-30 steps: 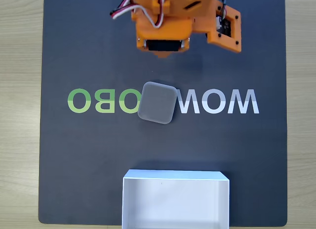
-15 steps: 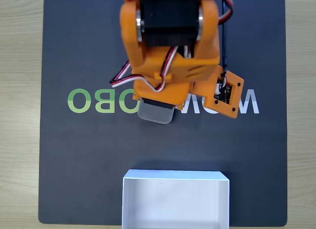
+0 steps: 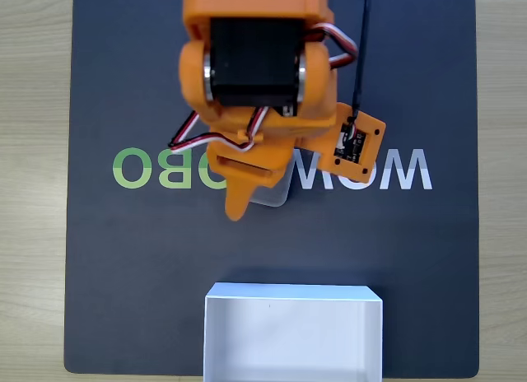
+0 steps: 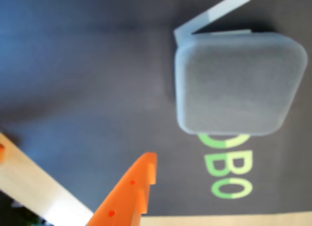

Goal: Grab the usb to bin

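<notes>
1. In the fixed view, the dark grey rectangular mat (image 3: 123, 275) with mirrored green and white lettering is lying on a pale wooden table (image 3: 33, 184).
2. The orange plastic two-finger gripper (image 3: 247, 202) is hanging over the centre of the mat, with one pointed orange finger (image 3: 236, 202) reaching toward the near side.
3. The small matte grey rounded-square usb block (image 3: 273, 197) is resting flat on the mat, mostly covered by the arm; only its near edge is showing just right of the finger.
4. In the wrist view, the orange finger (image 4: 131, 192) is standing apart from the usb block (image 4: 239, 82), with bare mat between them. One finger is showing, and the jaws are mostly open; whether they are still moving cannot be told.
5. The white open-topped rectangular bin (image 3: 212, 333) is sitting at the near edge of the mat, well apart from the block.
6. Judged step: approach for the grasp. The next move is calling for lowering the fingers astride the block before closing.
</notes>
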